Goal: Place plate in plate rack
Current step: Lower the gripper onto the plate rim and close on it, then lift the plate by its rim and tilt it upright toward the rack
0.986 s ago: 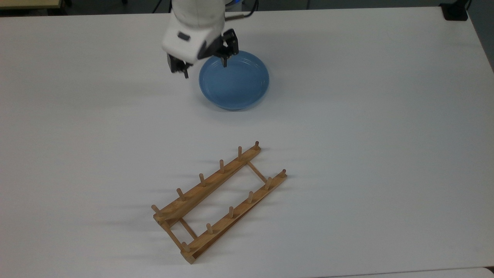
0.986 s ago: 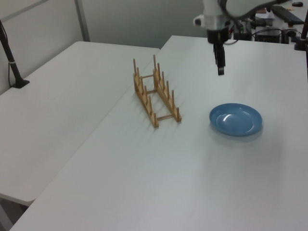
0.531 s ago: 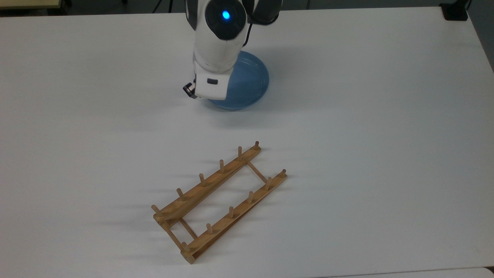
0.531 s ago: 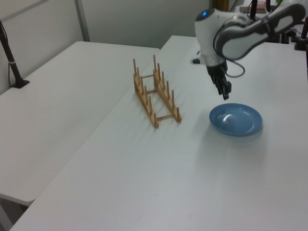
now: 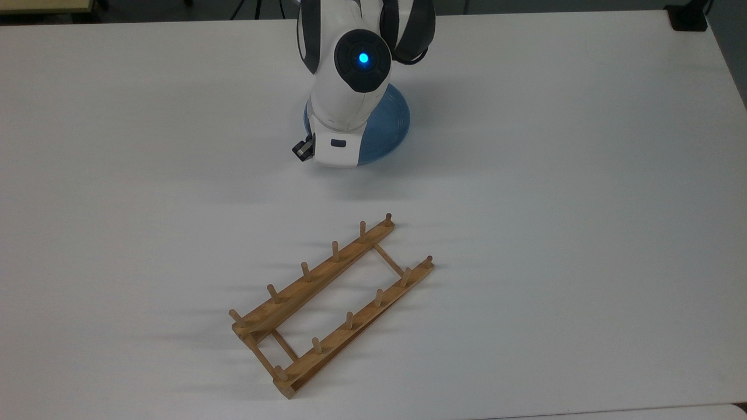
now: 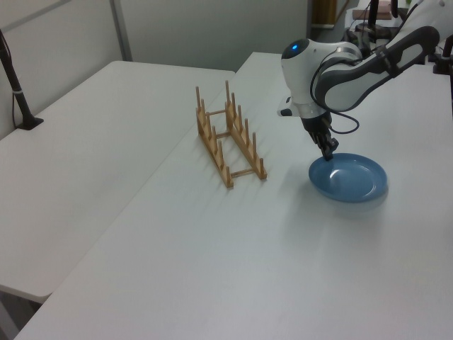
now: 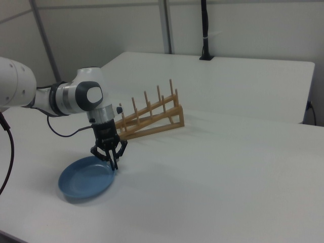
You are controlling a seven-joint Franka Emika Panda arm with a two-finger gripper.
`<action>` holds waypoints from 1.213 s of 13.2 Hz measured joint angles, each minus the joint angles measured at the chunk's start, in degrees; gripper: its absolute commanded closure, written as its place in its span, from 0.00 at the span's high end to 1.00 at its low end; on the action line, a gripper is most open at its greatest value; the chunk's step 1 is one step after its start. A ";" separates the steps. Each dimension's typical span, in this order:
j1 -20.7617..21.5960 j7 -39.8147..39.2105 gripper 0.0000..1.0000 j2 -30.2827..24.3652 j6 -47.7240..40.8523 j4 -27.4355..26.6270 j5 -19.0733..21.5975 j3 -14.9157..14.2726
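Observation:
The light-blue plate [image 5: 388,128] [image 6: 354,180] [image 7: 83,179] lies flat on the white table, at the back of the top view. My gripper [image 6: 330,154] [image 7: 112,163] points down at the plate's rim on the side facing the rack. Its fingers are drawn together, one on each side of the rim. In the top view the white arm [image 5: 350,76] covers the gripper and much of the plate. The wooden plate rack [image 5: 312,277] [image 6: 212,145] [image 7: 152,124] stands apart from the plate with nothing between its pegs.
The white table [image 5: 525,175] spreads wide around both things. A second white table [image 6: 85,142] adjoins it and carries a black post [image 6: 14,78] [image 7: 205,30] at its far edge. A black block [image 5: 688,17] sits at the top view's back right corner.
The arm has swung over the plate and come down. The gripper went from wide open above the table to fingers closed at the plate's rim. The plate shifted slightly.

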 measured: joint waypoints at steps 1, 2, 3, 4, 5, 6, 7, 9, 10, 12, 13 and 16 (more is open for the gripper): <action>0.00 -0.02 0.00 -0.18 0.00 0.10 0.00 0.00; 0.00 -0.03 0.00 -0.59 -0.25 0.26 0.00 0.00; 0.00 -0.03 0.00 -1.07 -1.43 0.85 0.00 0.01; 0.00 0.06 0.00 -1.38 -2.76 1.79 0.01 0.03; 0.01 0.17 0.00 -1.75 -4.35 3.16 0.02 0.08; 0.09 0.42 0.00 -2.22 -6.04 4.75 0.03 0.23; 0.27 1.23 0.00 -2.70 -7.50 6.21 0.05 0.50; 1.69 5.81 0.00 -4.09 -9.58 9.66 0.05 1.07; 2.56 9.15 0.00 -4.76 -9.74 11.46 0.05 1.25; 3.02 16.24 0.00 -5.42 -9.73 16.17 0.05 1.25; 2.87 18.39 0.00 -5.46 -9.72 18.18 0.04 1.12; 1.83 24.11 0.00 -5.68 -8.43 24.32 0.03 0.38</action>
